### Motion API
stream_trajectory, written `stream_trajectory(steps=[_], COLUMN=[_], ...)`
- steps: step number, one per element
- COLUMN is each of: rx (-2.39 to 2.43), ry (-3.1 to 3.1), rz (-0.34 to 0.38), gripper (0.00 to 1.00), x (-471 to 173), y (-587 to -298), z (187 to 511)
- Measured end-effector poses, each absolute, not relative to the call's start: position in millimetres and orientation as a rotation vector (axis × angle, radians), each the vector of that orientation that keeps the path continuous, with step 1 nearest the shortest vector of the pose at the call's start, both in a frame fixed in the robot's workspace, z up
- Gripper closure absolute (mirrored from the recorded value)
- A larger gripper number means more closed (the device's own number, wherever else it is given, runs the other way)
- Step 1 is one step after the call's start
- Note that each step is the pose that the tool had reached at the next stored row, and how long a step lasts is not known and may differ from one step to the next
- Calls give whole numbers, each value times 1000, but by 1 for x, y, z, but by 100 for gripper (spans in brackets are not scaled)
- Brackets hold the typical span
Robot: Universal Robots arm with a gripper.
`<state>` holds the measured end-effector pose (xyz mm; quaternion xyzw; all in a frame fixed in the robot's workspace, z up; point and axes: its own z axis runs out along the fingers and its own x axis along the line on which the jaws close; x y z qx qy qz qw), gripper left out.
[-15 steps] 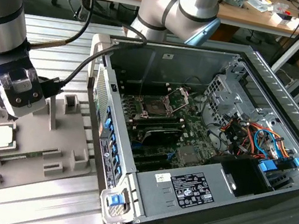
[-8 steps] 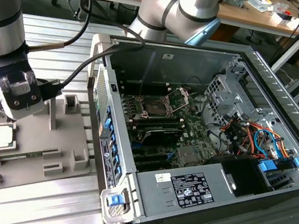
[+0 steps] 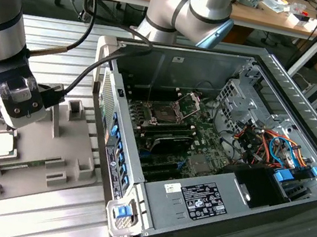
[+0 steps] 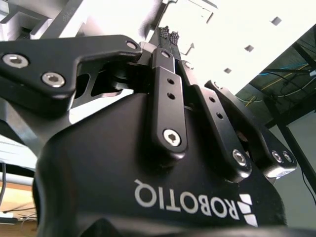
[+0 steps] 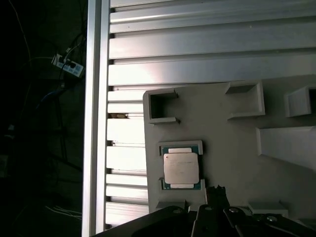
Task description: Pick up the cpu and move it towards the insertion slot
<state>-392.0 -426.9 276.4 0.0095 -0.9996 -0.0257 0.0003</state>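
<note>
The cpu (image 5: 181, 168) is a small silvery square chip lying flat in a shallow recess of the grey fixture plate (image 5: 232, 133). In the exterior view the cpu (image 3: 1, 144) sits at the plate's left, just below the arm's wrist (image 3: 18, 97). My gripper (image 4: 168, 33) is shut, its fingertips pressed together with nothing between them. In the first wrist view the gripper (image 5: 216, 190) hovers close beside the cpu without touching it. The insertion slot (image 3: 162, 112) is a dark square socket inside the open computer case, with its silver bracket (image 3: 189, 102) raised.
The open computer case (image 3: 110, 147) stands at the exterior view's right of the fixture plate, its side wall between plate and socket. A green memory stick (image 3: 21, 163) lies on the plate. Cables (image 3: 264, 143) and a drive cage crowd the case's right. Ribbed aluminium table (image 5: 197, 44) lies underneath.
</note>
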Motion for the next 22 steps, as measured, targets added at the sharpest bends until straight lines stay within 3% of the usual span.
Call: stream_trajectory(steps=[22], rx=[30], ry=[-3140], rz=[-81], gripper=[89], x=[-394], y=[-429], z=[271])
